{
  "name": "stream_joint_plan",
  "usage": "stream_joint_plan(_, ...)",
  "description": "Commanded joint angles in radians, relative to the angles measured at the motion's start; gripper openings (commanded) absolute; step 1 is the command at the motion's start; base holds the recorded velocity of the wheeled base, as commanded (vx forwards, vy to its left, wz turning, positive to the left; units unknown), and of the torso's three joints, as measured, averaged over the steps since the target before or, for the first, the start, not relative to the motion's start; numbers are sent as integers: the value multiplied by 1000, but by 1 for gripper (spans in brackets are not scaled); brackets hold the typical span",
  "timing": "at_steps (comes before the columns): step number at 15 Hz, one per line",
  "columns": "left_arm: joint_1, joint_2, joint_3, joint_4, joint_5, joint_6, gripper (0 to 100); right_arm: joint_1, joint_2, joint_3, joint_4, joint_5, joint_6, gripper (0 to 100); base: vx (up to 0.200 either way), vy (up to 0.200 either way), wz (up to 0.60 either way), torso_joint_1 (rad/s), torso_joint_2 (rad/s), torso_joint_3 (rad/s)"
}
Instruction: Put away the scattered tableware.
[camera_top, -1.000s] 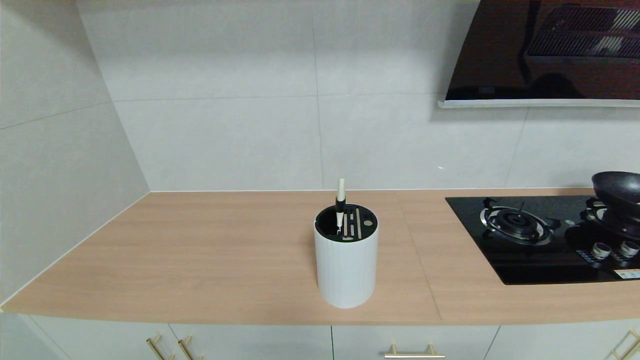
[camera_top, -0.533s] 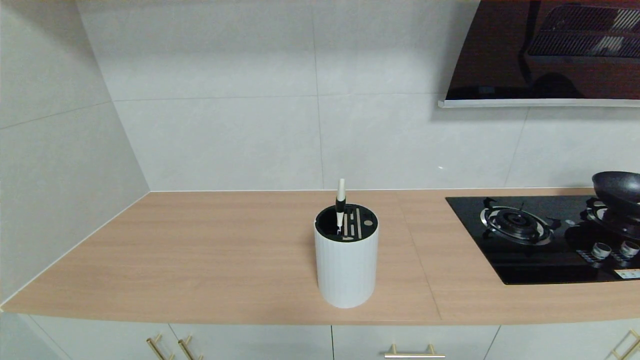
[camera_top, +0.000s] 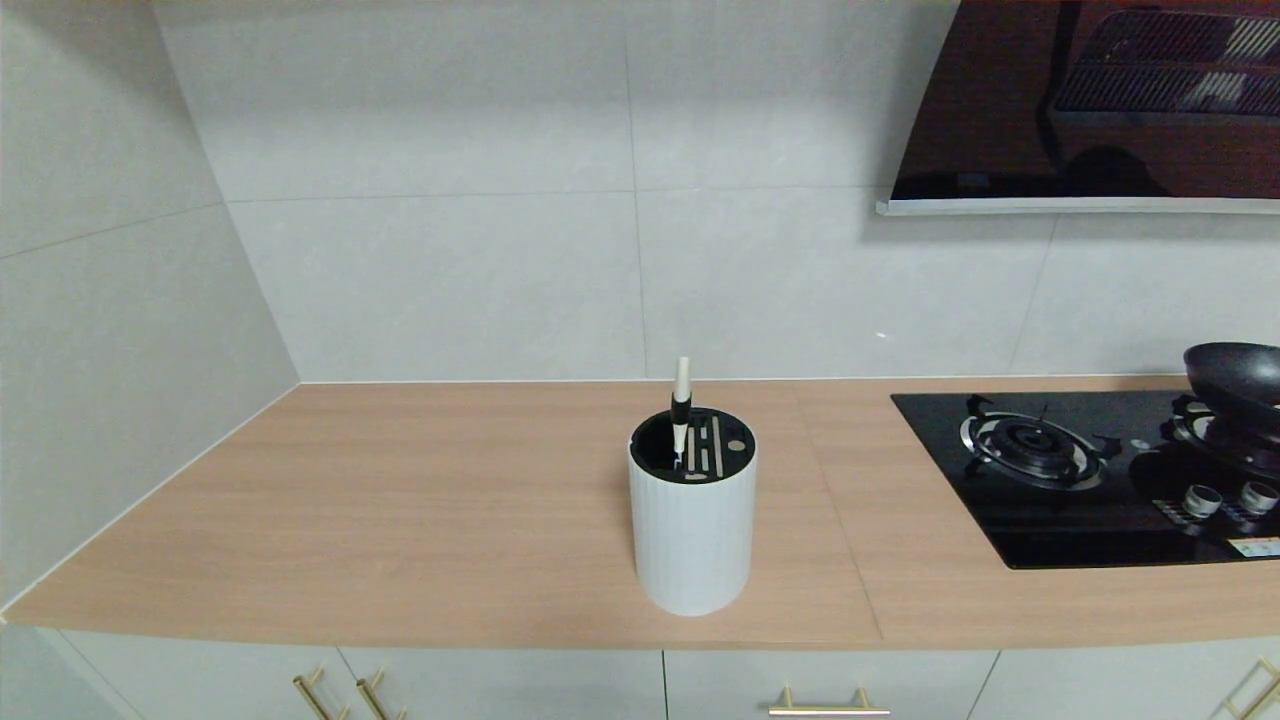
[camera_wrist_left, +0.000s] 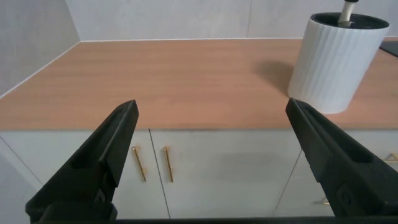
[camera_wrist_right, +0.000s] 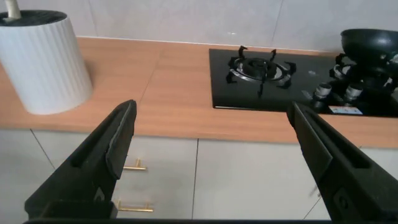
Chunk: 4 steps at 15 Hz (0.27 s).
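A white ribbed cylindrical holder (camera_top: 692, 528) with a black slotted top stands on the wooden counter (camera_top: 400, 500), near its front edge. One utensil with a black and cream handle (camera_top: 681, 405) sticks upright out of it. The holder (camera_wrist_left: 334, 62) and the handle tip (camera_wrist_left: 348, 9) appear in the left wrist view, beyond my open left gripper (camera_wrist_left: 211, 155), which points level toward the counter from in front of it. My right gripper (camera_wrist_right: 211, 155) is open too, level in front of the counter, with the holder (camera_wrist_right: 43, 62) off to one side.
A black gas hob (camera_top: 1090, 470) is set into the counter at the right, with a dark pan (camera_top: 1235, 375) on its far burner. Tiled walls close the back and left. White cabinet doors with gold handles (camera_top: 828, 708) run below the counter.
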Motion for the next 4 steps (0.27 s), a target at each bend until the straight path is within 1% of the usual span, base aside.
stream_joint_plan(1, 0, 2, 0, -1, 0, -1, 100, 0, 2, 0, 3, 1, 34, 100, 0, 0, 0, 0, 0, 0)
stream_joint_plan(4, 0, 2, 0, -1, 0, -1, 100, 0, 3, 0, 3, 2, 35, 100, 0, 0, 0, 0, 0, 0)
